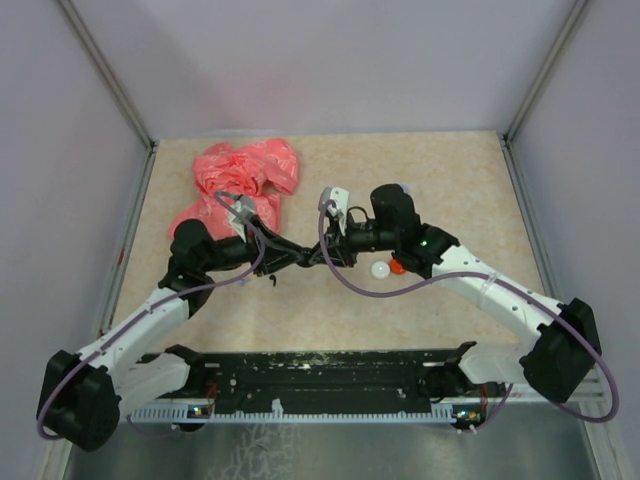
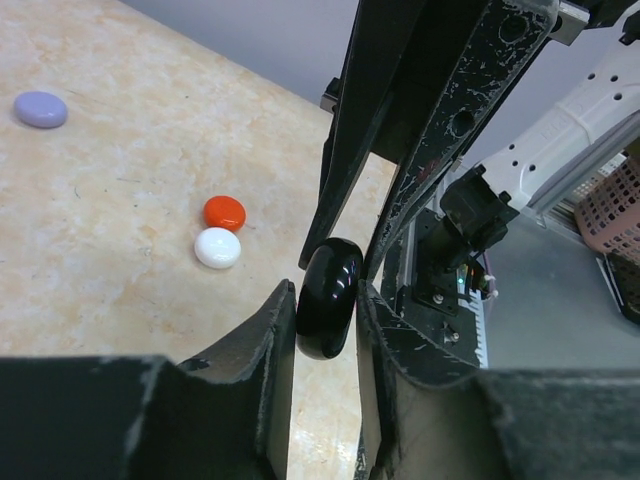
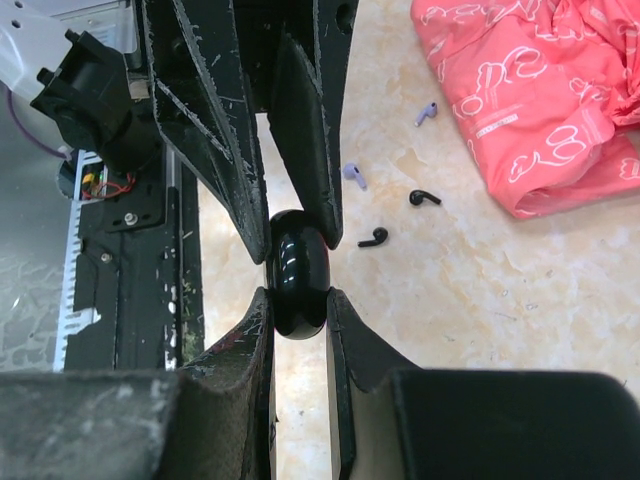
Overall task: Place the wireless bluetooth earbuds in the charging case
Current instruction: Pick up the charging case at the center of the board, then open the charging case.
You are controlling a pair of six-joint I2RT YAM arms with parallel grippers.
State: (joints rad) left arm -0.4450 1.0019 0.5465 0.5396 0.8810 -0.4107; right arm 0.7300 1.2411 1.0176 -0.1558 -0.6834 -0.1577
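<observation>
The black charging case (image 3: 300, 272), a glossy rounded pebble seen edge-on, sits at the centre of the right wrist view, apparently held off the worktop (image 3: 480, 300). It is gripped from two sides at once. The right pincer (image 3: 300, 305) rises from the bottom of that frame and is clamped on its lower half. The left pincer (image 3: 297, 228) reaches down from the top with a finger against each face of the upper half, so it too looks closed on the case. No lid gap shows, so the case seems shut, though this angle cannot settle it.

The buds lie loose on the worktop. Two black earbuds (image 3: 424, 197) are just right of centre, and two pale purple earbuds (image 3: 354, 176) are above them, near the crumpled pink bag (image 3: 540, 110) in the upper right corner.

In the left wrist view an orange disc (image 2: 224, 212) and a white disc (image 2: 217, 248) lie just beside each other left of centre. A pale purple disc (image 2: 40, 109) is at upper left.

The task looks barely begun: the case is in hand, but opening it and seating any bud are not yet done.
</observation>
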